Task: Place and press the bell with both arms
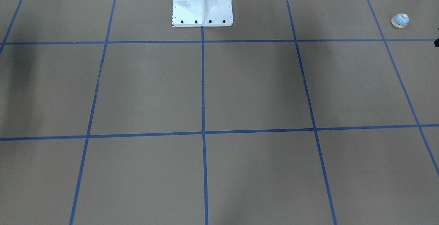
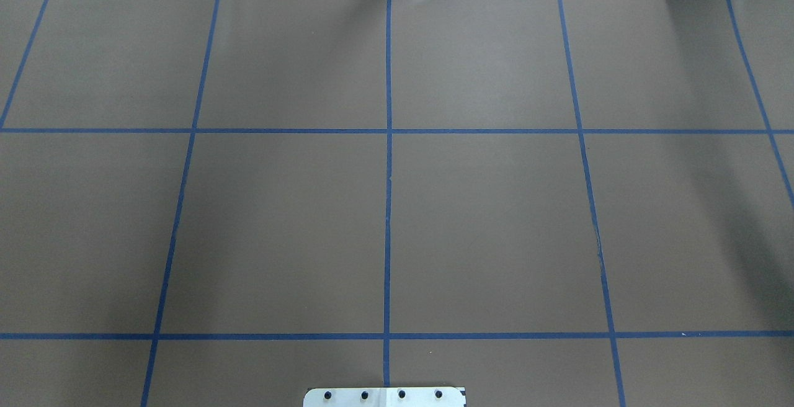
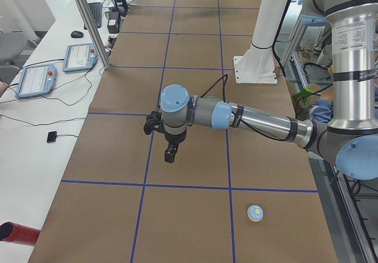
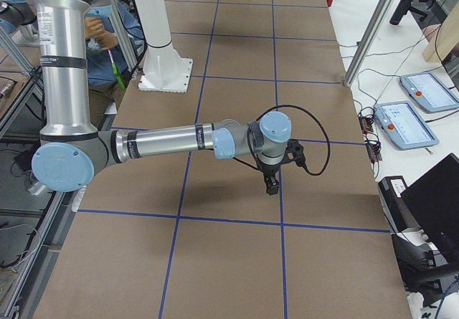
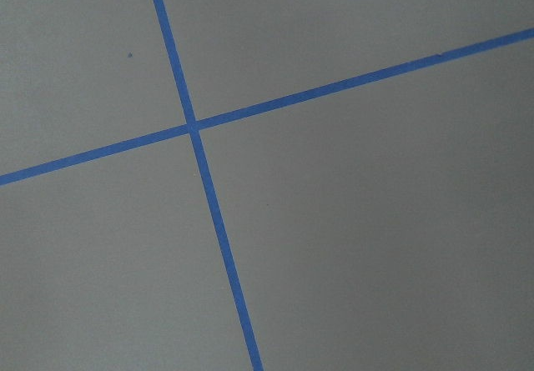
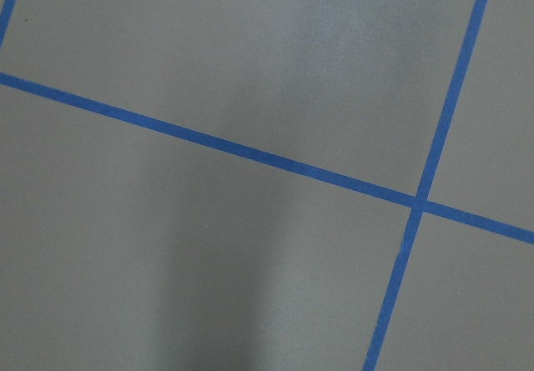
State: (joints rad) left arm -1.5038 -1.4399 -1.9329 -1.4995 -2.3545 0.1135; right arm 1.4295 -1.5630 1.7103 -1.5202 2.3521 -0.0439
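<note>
Bell (image 1: 400, 20) upright on bench (image 1: 240, 87), robot's left end. Left gripper (image 3: 170, 155) and right gripper (image 4: 272, 186) hang above bench; jaws apart or together, can't make out.

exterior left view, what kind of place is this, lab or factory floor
Most likely a robotics lab test cell: the left arm reaches over a table papered brown and gridded with blue tape, two teach pendants lie on the white side bench, and the robot's white pedestal is bolted down.

Bell (image 1: 400, 20): blue dome, cream button, upright, robot's far left.
</note>
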